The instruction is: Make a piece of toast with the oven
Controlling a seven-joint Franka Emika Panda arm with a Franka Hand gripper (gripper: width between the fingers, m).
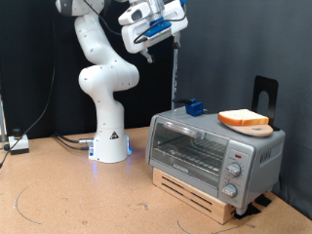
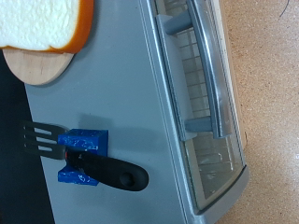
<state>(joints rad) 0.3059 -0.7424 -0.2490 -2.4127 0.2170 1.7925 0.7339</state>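
Observation:
The silver-grey oven (image 1: 210,146) stands on a wooden slat base at the exterior view's right, with its glass door shut. The piece of toast (image 1: 244,118) lies on a round wooden board (image 1: 257,128) on the oven's roof. My gripper (image 1: 147,54) hangs high above the table, up and to the exterior view's left of the oven, touching nothing. The wrist view looks down on the oven roof (image 2: 131,93), the door handle (image 2: 210,65), the toast (image 2: 47,23) and the board (image 2: 37,67). The fingers do not show in it.
A black spatula in a blue holder (image 2: 86,157) rests on the oven roof; it also shows in the exterior view (image 1: 193,106). The knobs (image 1: 234,168) are on the oven's right panel. The white arm base (image 1: 109,136) stands at the left. A black stand (image 1: 265,93) rises behind the toast.

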